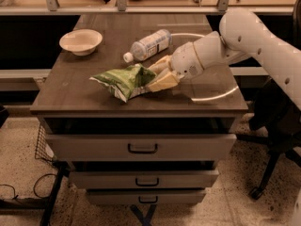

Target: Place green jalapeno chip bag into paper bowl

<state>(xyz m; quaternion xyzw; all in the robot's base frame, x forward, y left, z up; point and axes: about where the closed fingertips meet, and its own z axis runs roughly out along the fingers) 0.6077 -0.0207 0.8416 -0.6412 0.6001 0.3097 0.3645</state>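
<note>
Green jalapeno chip bag (pixel 123 80): lay crumpled on the front part of the cabinet top (pixel 70 88), held at its right end.
Paper bowl (pixel 81 41): stood upright at the back left corner, well apart from the bag, its open mouth free to receive it.
Bag's long axis: ran left to right, roughly along the front edge, with the free end pointing left.
Bottle (pixel 151 44): lay on its side just behind the bag, apart from it.
Gripper (pixel 152 77): sat at the bag's right end with its fingers pinching that end, probably so the bag could be lifted and carried left.
</note>
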